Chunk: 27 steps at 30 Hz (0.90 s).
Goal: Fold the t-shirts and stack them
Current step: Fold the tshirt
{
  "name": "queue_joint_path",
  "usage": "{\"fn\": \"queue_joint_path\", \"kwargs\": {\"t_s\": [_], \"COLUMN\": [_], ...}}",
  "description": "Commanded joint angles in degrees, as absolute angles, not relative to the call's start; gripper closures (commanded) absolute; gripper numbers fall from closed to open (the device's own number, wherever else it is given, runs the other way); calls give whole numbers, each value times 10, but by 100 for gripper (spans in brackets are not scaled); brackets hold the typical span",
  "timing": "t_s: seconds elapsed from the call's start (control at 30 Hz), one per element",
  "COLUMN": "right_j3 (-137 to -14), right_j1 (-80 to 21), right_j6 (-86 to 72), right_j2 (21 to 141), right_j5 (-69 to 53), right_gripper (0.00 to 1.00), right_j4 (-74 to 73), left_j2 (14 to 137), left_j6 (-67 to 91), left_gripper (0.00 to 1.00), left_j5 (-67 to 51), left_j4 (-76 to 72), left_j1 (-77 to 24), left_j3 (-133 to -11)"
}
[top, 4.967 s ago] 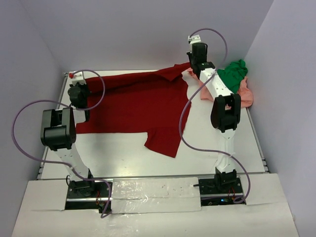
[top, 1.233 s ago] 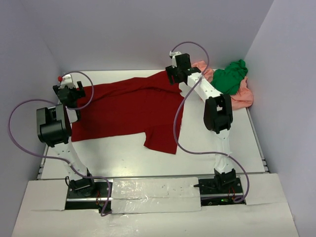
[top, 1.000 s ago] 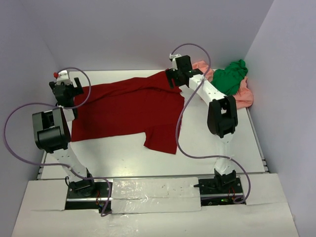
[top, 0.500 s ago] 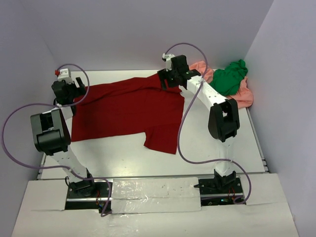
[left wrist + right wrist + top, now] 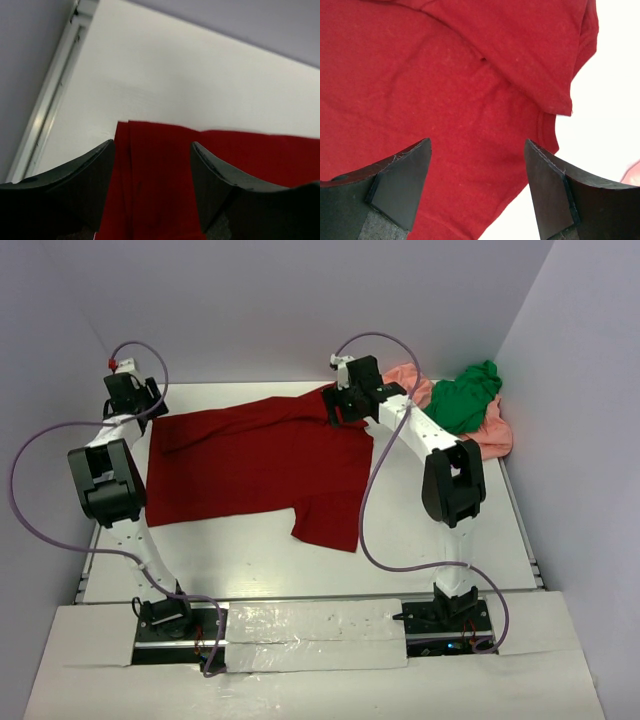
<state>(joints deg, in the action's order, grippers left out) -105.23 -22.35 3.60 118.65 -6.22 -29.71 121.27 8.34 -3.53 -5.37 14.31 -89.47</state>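
We see the red shirt (image 5: pixel 255 455) lying spread out on the table (image 5: pixel 450 540). The green shirt (image 5: pixel 465 395) sits bunched on the pink shirt (image 5: pixel 492 438), off to the red shirt's far right. Our left gripper (image 5: pixel 152 150) is over the red shirt's far left corner and our right gripper (image 5: pixel 477 145) is over its far right part, both with fingers apart and holding nothing.
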Motion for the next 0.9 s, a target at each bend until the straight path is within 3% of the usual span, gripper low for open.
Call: {"fn": "queue_joint_path", "kwargs": {"t_s": [0.0,0.33,0.5,0.87], "right_j3": [-1035,-1005,-991,-990], "right_j1": [-219,-211,-205,-201], "right_j6": [46,55,56,54], "right_j2": [1159,1145,1141,1143], "right_j5": [-44,-45,-47,-59], "right_gripper": [19,19,19,19], "right_j4": [-299,-287,-277,-277], "left_j2": [1222,1194,1143,1155], "left_j6": [98,82,73,76], "left_gripper": [30,35,39,49], "left_j5": [-56,-97,-88,-112], "left_j4": [100,294,278,258], "left_j1": [142,163,170,166], "left_j3": [-971,-978,-911,-879]}}
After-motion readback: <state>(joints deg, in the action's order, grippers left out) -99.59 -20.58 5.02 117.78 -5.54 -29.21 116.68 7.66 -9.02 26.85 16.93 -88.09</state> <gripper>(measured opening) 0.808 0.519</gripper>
